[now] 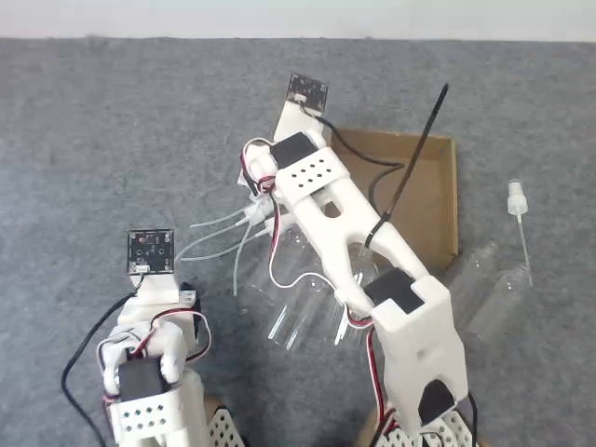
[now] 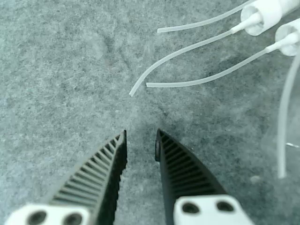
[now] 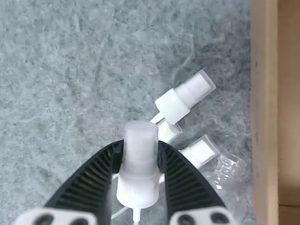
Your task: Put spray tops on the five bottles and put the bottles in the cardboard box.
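Note:
My right gripper (image 3: pixel 140 145) is shut on a white spray top (image 3: pixel 139 164), held just above the grey carpet. Three more spray tops (image 3: pixel 185 98) lie just beyond it, beside a clear bottle (image 3: pixel 225 173). The cardboard box (image 3: pixel 274 93) runs along one side of them. In the high view the right arm (image 1: pixel 317 177) stretches over several clear bottles (image 1: pixel 303 312) lying on their sides. My left gripper (image 2: pixel 140 136) hovers over bare carpet, open by a narrow gap with nothing in it. Thin dip tubes (image 2: pixel 187 51) of three spray tops (image 2: pixel 265 16) lie just ahead of it.
The open cardboard box (image 1: pixel 419 200) sits at the back right. To its right lie two more clear bottles (image 1: pixel 494 284) and a lone spray top (image 1: pixel 517 200) with its tube. Bare carpet spreads to the left and back of the left arm (image 1: pixel 149 372).

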Tool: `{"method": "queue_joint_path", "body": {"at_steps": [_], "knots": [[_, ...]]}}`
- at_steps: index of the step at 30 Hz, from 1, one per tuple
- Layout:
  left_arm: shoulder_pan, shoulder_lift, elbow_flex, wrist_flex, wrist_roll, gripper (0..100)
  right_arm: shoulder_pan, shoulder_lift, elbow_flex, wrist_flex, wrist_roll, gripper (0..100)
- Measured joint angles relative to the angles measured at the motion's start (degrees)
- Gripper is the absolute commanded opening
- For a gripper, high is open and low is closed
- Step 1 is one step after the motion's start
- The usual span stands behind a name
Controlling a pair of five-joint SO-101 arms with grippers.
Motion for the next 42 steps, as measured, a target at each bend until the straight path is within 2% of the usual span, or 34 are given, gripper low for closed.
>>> {"method": "queue_joint_path", "body": {"at_steps": [5, 10, 15, 17, 29, 33, 39, 42], "knots": [[0.0, 0.0, 0.0, 0.0, 0.0, 9, -0.09, 0.0, 0.0, 0.09, 0.09, 0.7], [0.0, 0.0, 0.0, 0.0, 0.0, 9, 0.0, 0.0, 0.0, 2.02, 4.75, 1.3], [0.0, 0.0, 0.0, 0.0, 0.0, 9, -0.09, 0.0, 0.0, 2.64, 5.45, 15.2], [0.0, 0.0, 0.0, 0.0, 0.0, 9, -0.09, 0.0, 0.0, 2.73, 5.45, 17.9], [0.0, 0.0, 0.0, 0.0, 0.0, 9, -0.09, -0.26, 0.0, 4.92, 6.07, 18.0], [0.0, 0.0, 0.0, 0.0, 0.0, 9, 0.0, -4.57, 0.0, 10.73, 13.98, 17.4], [0.0, 0.0, 0.0, 0.0, 0.0, 9, 0.7, -15.38, 0.0, 22.33, 35.25, 4.7], [0.0, 0.0, 0.0, 0.0, 0.0, 9, 3.6, -21.54, 0.0, 27.6, 45.36, 5.2]]}}
